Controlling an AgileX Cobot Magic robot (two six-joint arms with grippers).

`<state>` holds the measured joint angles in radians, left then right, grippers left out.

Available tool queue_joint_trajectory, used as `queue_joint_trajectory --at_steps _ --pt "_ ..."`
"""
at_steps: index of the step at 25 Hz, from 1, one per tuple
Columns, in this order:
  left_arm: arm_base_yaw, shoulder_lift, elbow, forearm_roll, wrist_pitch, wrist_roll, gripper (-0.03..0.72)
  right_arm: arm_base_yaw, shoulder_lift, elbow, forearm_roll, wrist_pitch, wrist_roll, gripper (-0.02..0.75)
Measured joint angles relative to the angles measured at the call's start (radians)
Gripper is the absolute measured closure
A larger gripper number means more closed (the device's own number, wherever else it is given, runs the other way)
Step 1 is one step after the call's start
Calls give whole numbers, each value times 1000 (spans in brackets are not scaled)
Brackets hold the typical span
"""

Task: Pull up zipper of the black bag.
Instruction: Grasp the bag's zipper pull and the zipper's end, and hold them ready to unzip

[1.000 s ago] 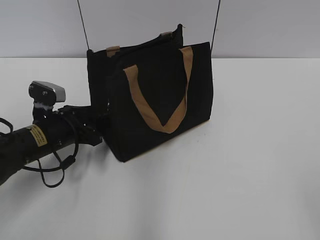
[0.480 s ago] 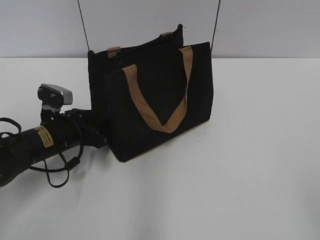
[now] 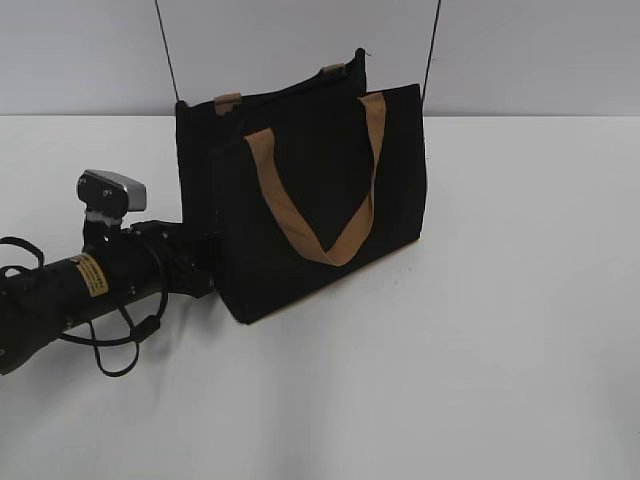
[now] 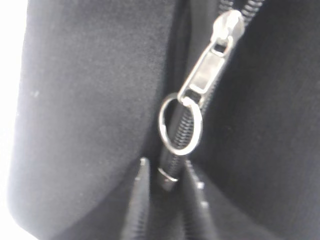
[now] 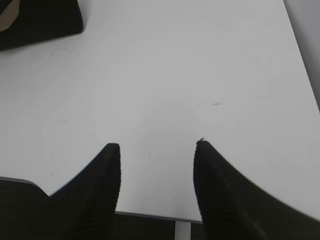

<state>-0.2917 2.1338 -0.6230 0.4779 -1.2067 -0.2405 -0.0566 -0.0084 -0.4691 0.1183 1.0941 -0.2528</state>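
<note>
Zipper: the zipper (image 4: 187,130) runs along the black bag's left end panel, its silver pull tab (image 4: 210,65) ending in a round metal ring (image 4: 180,124), seen close in the left wrist view.
Black bag: the black bag (image 3: 300,195) stands upright far-centre on the white table (image 3: 480,350), tan strap handles (image 3: 310,210) on its near face.
Writing: a yellow label (image 3: 90,275) sits on the left arm; its print is too small to read.
Left hand: the left hand (image 4: 162,172) is pressed against the bag's left end just below the ring, narrow fingertips (image 4: 140,172) close together around the zipper's lower part; whether they grip cannot be told.
Left arm: low, nearly level, reaching rightward from the left edge.
Right hand: the right hand (image 5: 156,150) hovers over bare table, fingers spread apart, holding nothing.
</note>
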Motion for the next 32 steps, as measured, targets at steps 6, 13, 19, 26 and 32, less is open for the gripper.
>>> queue_joint_trajectory --at_steps 6,13,19,26,32 --pt "0 0 0 3 -2 -14 515 0 0 0 0 0 0 370" --pt "0 0 0 5 -2 -57 656 0 0 0 0 0 0 370" --pt "0 -23 0 17 12 -68 664 0 0 0 0 0 0 370" --pt "0 -171 63 20 127 -71 666 0 25 -14 52 0 0 370" --pt "0 -330 141 -62 221 -27 666 0 168 -108 71 -1 -60 370"
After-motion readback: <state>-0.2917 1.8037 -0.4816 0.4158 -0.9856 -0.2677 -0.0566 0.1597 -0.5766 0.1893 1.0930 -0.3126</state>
